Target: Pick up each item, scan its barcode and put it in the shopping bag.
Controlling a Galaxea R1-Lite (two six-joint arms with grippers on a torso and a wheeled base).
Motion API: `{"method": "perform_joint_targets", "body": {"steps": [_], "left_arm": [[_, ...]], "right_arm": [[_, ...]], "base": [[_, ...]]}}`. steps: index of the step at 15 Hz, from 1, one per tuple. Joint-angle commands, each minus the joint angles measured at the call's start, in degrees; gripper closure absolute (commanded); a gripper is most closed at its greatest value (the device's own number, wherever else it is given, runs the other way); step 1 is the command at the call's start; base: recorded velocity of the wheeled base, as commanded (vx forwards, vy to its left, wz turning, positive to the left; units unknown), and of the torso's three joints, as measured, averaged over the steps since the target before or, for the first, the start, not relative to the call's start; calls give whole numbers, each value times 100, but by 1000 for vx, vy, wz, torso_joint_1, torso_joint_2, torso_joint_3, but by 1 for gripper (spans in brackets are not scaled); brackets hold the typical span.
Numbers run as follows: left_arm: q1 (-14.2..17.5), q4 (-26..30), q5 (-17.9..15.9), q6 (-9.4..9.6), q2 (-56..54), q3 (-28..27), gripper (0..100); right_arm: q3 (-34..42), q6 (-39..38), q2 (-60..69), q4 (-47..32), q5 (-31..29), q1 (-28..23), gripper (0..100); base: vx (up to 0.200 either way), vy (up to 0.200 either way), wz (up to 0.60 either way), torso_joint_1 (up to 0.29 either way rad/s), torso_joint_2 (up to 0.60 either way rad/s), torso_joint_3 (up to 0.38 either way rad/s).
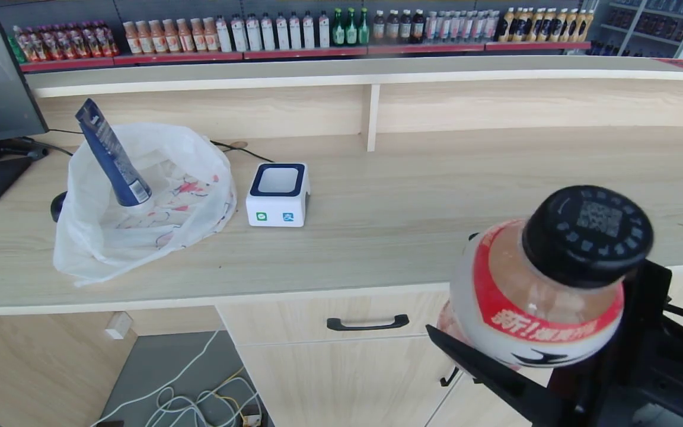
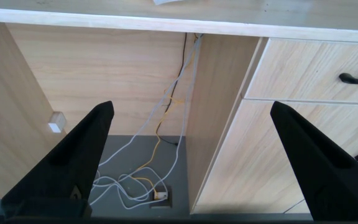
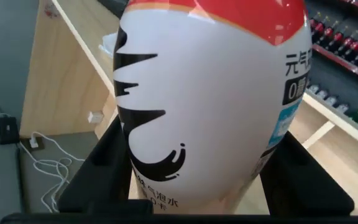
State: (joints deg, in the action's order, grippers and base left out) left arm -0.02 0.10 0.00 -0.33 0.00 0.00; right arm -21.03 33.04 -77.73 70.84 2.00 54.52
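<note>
left gripper (image 2: 191,109): matte black, two broad wedge fingers (image 2: 73,162) tapering to tips | right gripper (image 1: 540,314): black, angular

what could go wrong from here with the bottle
1. The bottle seems held out in front of the counter; a slip from the right gripper would likely drop it to the floor.
2. The tube leans in the limp shopping bag; dropping the bottle in could topple it or collapse the opening.
</note>
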Motion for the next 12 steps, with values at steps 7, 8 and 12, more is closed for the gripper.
{"method": "perform_joint_targets", "body": {"steps": [7,8,12], "left_arm": [[2,-1,0,-2,0,0,0],[2,-1,0,-2,0,0,0],[2,-1,0,-2,0,0,0]], "right_arm": [[-1457,-2820,-1139,18,-165,-1057,100],[-1492,-2952,-1298,53,-191,-1154,100],[-1553,-3611,-1623,598,-464,-1646,100]], "base": [[0,0,0,0,0,0],[0,0,0,0,0,0],[0,0,0,0,0,0]]}}
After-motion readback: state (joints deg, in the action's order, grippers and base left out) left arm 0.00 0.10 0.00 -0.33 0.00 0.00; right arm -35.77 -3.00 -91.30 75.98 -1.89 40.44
